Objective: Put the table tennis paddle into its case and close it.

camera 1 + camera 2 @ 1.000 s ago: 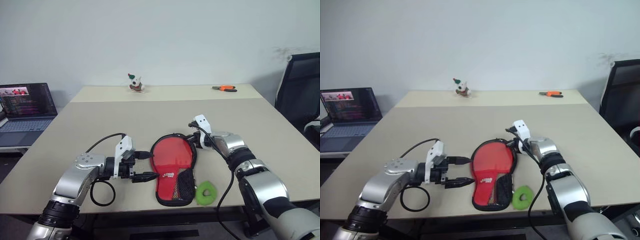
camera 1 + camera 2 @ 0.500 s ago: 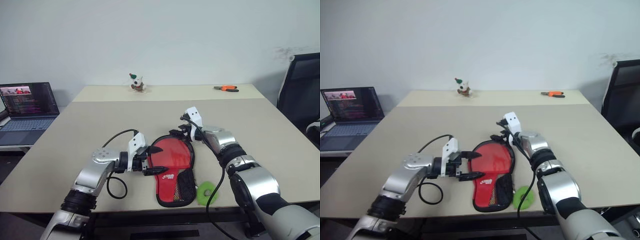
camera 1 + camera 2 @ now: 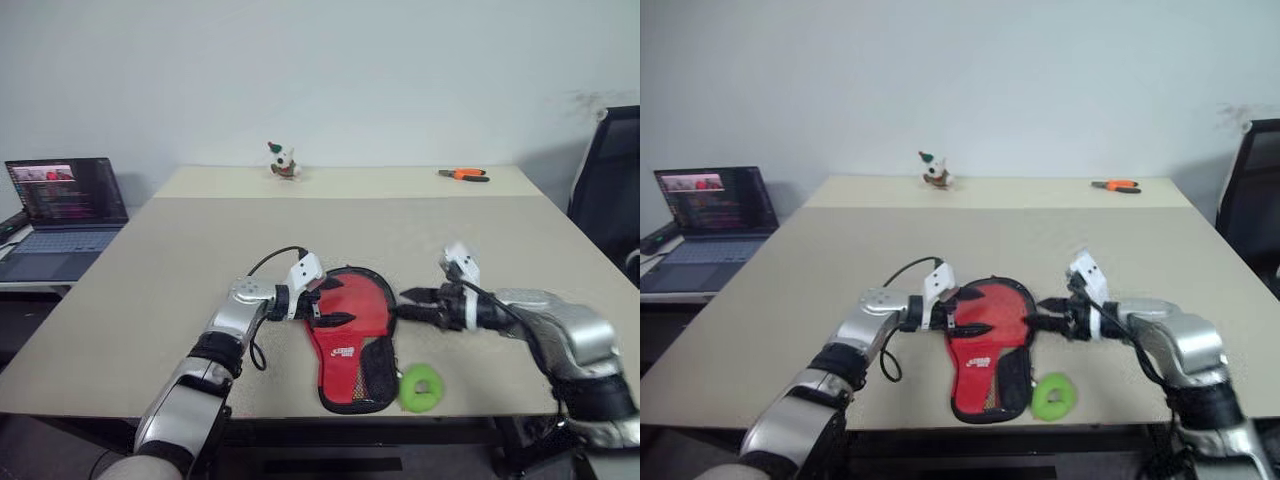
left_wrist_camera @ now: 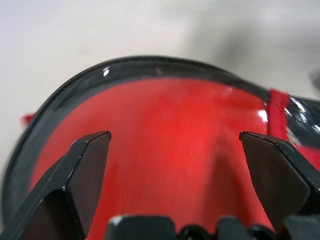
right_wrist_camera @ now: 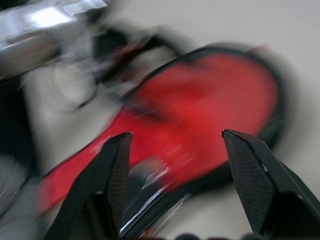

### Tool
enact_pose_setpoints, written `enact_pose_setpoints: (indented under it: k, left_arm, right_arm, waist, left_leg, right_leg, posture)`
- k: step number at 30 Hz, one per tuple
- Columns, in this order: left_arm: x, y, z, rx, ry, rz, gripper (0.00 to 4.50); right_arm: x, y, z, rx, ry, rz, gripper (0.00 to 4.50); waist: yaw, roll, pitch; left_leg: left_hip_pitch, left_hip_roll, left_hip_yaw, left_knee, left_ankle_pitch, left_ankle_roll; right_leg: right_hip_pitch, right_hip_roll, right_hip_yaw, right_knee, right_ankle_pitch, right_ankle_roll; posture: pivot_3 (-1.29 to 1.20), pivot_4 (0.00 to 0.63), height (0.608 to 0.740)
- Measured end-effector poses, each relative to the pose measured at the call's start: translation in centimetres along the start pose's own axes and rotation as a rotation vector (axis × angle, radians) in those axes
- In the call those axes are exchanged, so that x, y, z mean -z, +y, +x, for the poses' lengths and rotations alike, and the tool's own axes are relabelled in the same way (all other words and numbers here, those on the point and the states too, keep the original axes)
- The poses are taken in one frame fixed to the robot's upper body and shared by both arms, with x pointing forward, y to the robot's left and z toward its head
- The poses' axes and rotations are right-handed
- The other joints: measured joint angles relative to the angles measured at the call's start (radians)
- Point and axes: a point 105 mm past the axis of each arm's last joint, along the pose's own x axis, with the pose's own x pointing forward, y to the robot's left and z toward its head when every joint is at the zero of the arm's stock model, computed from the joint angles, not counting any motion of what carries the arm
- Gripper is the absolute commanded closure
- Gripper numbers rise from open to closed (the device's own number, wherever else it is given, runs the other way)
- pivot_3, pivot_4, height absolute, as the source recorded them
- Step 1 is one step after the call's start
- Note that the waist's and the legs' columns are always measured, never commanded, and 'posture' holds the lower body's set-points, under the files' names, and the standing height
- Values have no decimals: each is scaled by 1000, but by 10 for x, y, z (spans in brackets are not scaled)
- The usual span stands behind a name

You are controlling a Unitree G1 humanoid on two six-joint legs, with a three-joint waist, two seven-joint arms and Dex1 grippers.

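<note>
The case [image 3: 350, 345] lies flat on the table [image 3: 180, 240] near its front edge. Its red side with the white logo faces up, and the mesh panel is toward me. The paddle is hidden; no wooden handle shows. My left gripper [image 3: 343, 300] is open, its two black fingers reaching in from the left over the case's round end. In the left wrist view the case's red cloth and black rim [image 4: 165, 100] lie just beyond the fingertips. My right gripper [image 3: 403, 303] is open just right of the round end, apart from it, pointing at the case [image 5: 200, 100].
A green ring [image 3: 419, 387] lies beside the case's narrow end at the front edge. At the far edge stand a small toy figure [image 3: 284, 160] and orange pliers [image 3: 463, 174]. A laptop [image 3: 65, 205] sits on a side desk at left, a black chair [image 3: 610, 170] at right.
My right gripper opened, let go of the case's upper right edge and drew back to the right. My left gripper moved in over the case's left edge. The camera has shifted.
</note>
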Motion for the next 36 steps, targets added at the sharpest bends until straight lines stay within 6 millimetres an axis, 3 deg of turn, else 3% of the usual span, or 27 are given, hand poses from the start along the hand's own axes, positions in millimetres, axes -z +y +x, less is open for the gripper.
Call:
enact_pose_setpoints:
  k: [6,11,15,21,30,36]
  left_arm:
    - [10,-1,3,-1,23,21,0]
    - [9,-2,6,4,22,43,0]
    - [10,-2,5,4,21,48,0]
    - [11,-4,4,20,24,57,0]
    - [13,-9,2,87,55,91,0]
    - [12,-10,2,105,68,114,0]
  right_arm:
    - [47,21,-6,-12,160,2,1419]
    - [52,3,0,100,160,-26,1419]
    - [76,-15,8,173,242,-52,1419]
    - [81,-15,6,153,279,-157,1419]
    - [83,-14,7,120,284,-169,4365]
    - [76,-17,8,110,280,-166,4453]
  waist:
    - [-5,-1,0]
    - [-1,-1,0]
    - [4,-1,0]
    - [4,-1,0]
    - [4,-1,0]
    - [3,-1,0]
  left_leg:
    - [2,0,2,4,0,0]
    - [2,1,1,8,0,0]
    - [2,0,1,8,0,0]
    - [3,0,0,8,0,0]
    - [8,0,0,8,0,0]
    - [9,1,0,8,0,0]
  right_leg:
    - [2,3,0,1,-2,3]
    - [6,2,-1,0,-1,6]
    - [7,1,-1,0,0,6]
    - [8,1,-2,0,0,6]
    - [13,1,-2,-1,-1,6]
    - [13,1,-1,-1,-1,6]
  posture:
    - [0,150,740]
    - [0,150,740]
    - [0,150,740]
    - [0,150,740]
    - [0,150,740]
    - [0,150,740]
